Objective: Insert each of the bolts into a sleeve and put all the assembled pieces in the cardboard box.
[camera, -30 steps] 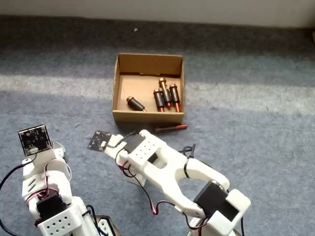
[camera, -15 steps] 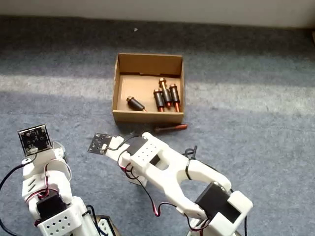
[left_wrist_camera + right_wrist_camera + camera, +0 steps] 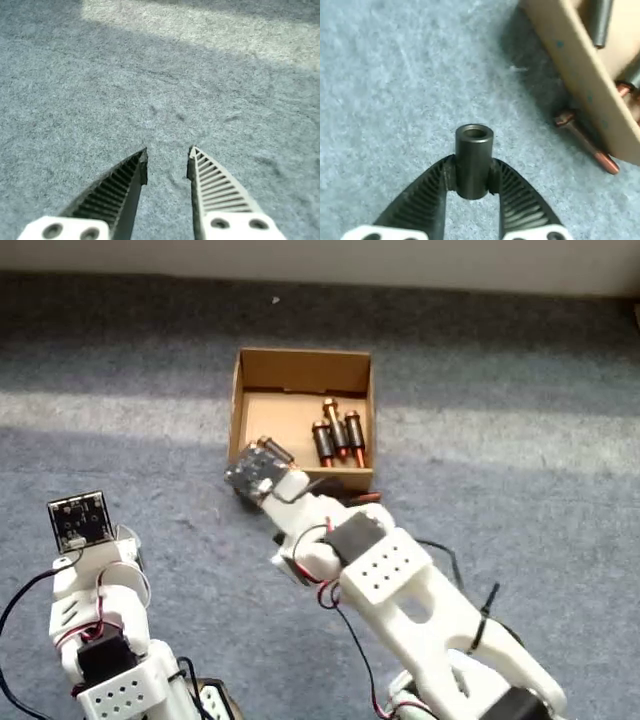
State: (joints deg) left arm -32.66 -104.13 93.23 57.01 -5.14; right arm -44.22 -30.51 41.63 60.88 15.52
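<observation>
Gripping a dark sleeve [image 3: 474, 150] in the right pincer [image 3: 474, 172], pressing on it from both sides with the ribbed fingers [image 3: 432, 195] and leaving its open end sticking out past them. Hovering over the grey desk [image 3: 520, 440] just beside the near wall of the cardboard box [image 3: 305, 360], out in front of that wall's middle as seen in the high view.

Lying on the desk just beside the outside of the same wall: one loose copper-coloured bolt [image 3: 587, 147], near the held sleeve and not touching it.

Resting on the box floor: three assembled pieces [image 3: 340, 435] packed side by side toward the right wall, plus a fourth assembled piece [image 3: 275, 450] apart from them near the left wall, partly hiding behind the wrist of the right arm [image 3: 400, 580].

Standing open over bare desk covering: the left pincer [image 3: 167, 162], holding nothing.

Sitting at the lower left of the high view, well apart from the box: the left arm [image 3: 100, 640].
</observation>
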